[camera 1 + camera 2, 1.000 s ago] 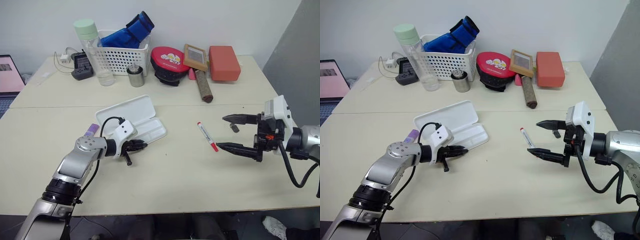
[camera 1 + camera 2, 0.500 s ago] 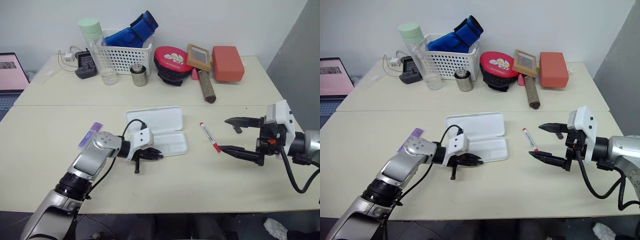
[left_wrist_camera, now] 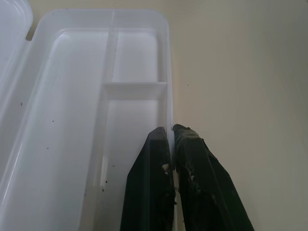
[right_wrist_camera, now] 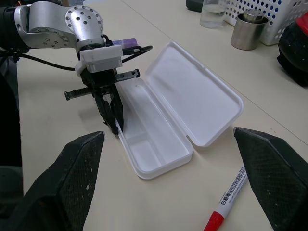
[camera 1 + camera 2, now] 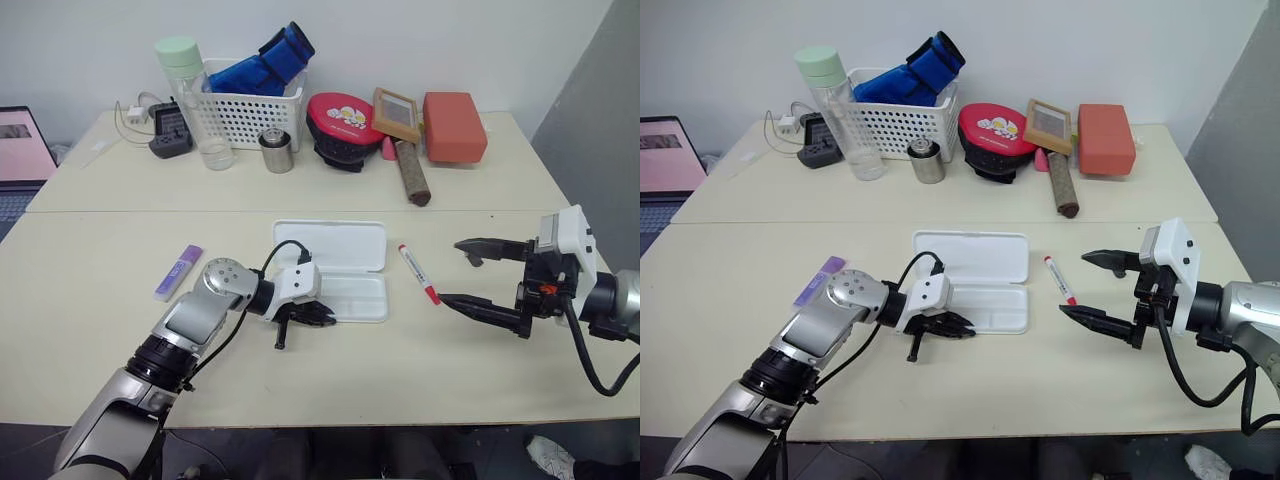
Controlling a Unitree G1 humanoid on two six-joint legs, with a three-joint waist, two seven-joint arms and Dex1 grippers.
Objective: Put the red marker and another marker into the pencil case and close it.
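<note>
The near half of the table (image 5: 420, 380) is mostly bare, giving open passage between the open pencil case (image 5: 345, 270) in the middle and the red marker (image 5: 416, 273) just to its right. The left gripper (image 5: 322, 318), pinched on the case's near wall, blocks that side; the tray and lid are free from above. The purple highlighter (image 5: 178, 271) lies apart on the left with room all round. The right gripper (image 5: 468, 273) hovers spread wide beside the marker. Clutter lines the far edge.
</note>
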